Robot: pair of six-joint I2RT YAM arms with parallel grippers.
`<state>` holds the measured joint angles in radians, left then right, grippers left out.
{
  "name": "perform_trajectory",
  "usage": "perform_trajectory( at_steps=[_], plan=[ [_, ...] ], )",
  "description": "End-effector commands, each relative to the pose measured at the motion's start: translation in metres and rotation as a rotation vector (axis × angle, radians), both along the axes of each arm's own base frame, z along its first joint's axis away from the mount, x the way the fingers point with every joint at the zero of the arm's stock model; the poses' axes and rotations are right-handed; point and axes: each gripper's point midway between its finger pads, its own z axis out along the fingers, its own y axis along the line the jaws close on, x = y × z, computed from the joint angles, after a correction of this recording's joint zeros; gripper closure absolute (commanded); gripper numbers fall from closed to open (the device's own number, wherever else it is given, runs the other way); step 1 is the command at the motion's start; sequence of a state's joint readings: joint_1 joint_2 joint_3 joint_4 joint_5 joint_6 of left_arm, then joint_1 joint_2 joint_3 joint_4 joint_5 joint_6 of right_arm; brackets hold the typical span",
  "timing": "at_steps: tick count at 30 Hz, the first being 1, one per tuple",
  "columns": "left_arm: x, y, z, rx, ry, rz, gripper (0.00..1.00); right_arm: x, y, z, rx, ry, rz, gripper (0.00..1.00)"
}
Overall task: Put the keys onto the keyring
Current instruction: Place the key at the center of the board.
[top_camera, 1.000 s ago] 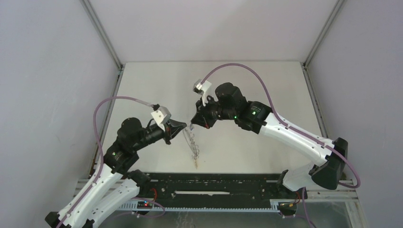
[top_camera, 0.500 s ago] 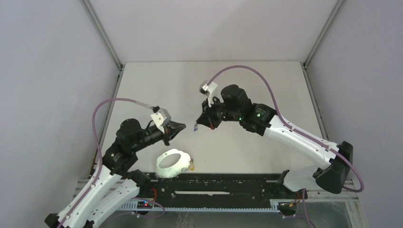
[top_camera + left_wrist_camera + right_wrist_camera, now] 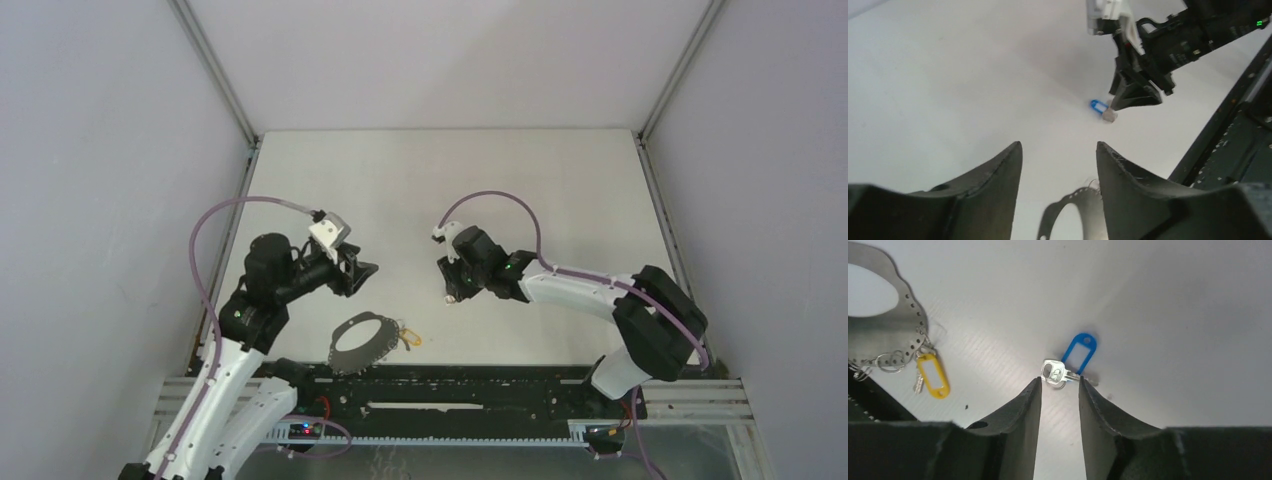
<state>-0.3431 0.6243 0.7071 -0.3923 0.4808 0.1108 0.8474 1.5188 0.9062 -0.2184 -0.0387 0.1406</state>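
The keyring [image 3: 350, 358] lies flat near the table's front edge, a grey hoop with small loops on its right side. The yellow key [image 3: 409, 338] hangs from those loops [image 3: 890, 360]; the right wrist view shows its yellow tag [image 3: 933, 376] beside the keyring [image 3: 883, 337]. The blue key [image 3: 1068, 365] lies loose on the table, silver head toward my right gripper [image 3: 1059, 381], which is open with its tips just short of it. My left gripper [image 3: 1059, 147] hovers open and empty above the keyring [image 3: 1088, 200], and looks across at the blue key [image 3: 1098, 106] and the right gripper [image 3: 1135, 97].
A black rail [image 3: 460, 385] runs along the table's near edge, close in front of the keyring. Grey walls and aluminium posts [image 3: 215, 75] close in the table on three sides.
The left gripper opened and the keyring fell flat on the table. The right gripper dropped to the table and let go of the blue key.
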Motion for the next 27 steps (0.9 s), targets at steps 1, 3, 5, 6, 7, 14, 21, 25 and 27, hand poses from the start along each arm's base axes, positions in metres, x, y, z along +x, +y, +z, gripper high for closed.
perform_trajectory(
  at_steps=[1, 3, 5, 6, 7, 14, 21, 25, 27],
  plan=[
    [0.004, 0.014, 0.02, -0.009, -0.02, 0.021, 0.34, 0.025, 0.029, 0.028, 0.063, -0.191, 0.033, 0.55],
    [0.008, 0.024, 0.024, 0.004, -0.044, 0.053, 0.27, 0.013, 0.047, 0.042, 0.115, -0.216, 0.133, 0.53],
    [0.013, 0.033, 0.028, 0.023, -0.08, 0.082, 0.2, -0.006, 0.075, 0.058, 0.191, -0.259, 0.282, 0.5],
    [0.014, 0.036, 0.029, 0.029, -0.09, 0.093, 0.17, -0.019, 0.088, 0.062, 0.218, -0.265, 0.362, 0.48],
    [0.015, 0.04, 0.031, 0.034, -0.1, 0.104, 0.13, -0.038, 0.103, 0.061, 0.231, -0.269, 0.463, 0.47],
    [0.015, 0.053, 0.038, 0.013, -0.105, 0.168, 0.03, -0.124, 0.148, 0.031, 0.184, -0.409, 0.935, 0.42],
    [0.005, 0.056, 0.044, 0.028, -0.103, 0.166, 0.0, -0.158, 0.168, 0.004, 0.161, -0.472, 1.11, 0.37],
    [0.003, 0.058, 0.051, 0.022, -0.117, 0.178, 0.0, -0.158, 0.185, -0.012, 0.1, -0.554, 1.124, 0.36],
    [0.003, 0.059, 0.054, 0.025, -0.125, 0.178, 0.0, -0.151, 0.191, -0.022, 0.044, -0.603, 1.117, 0.36]
  ],
)
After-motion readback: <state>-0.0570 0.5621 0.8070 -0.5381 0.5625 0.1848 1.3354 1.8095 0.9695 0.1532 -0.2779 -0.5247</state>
